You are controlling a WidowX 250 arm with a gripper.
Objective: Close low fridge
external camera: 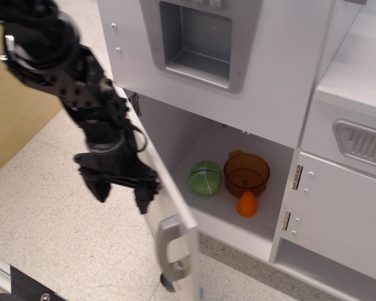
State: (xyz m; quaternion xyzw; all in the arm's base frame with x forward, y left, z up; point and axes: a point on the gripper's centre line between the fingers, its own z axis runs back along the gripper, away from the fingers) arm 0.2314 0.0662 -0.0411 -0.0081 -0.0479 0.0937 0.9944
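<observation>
The gripper [120,193] hangs open-fingered against the outer face of the fridge door [169,207], which stands part-swung with the compartment gaping. If a finger slides off the edge, the door could stall short.

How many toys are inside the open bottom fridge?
3. A green round cabbage-like ball sits on the left, a see-through orange bowl right of it, and a small orange egg-shaped toy in front of the bowl. The swinging white door may hide more.
</observation>
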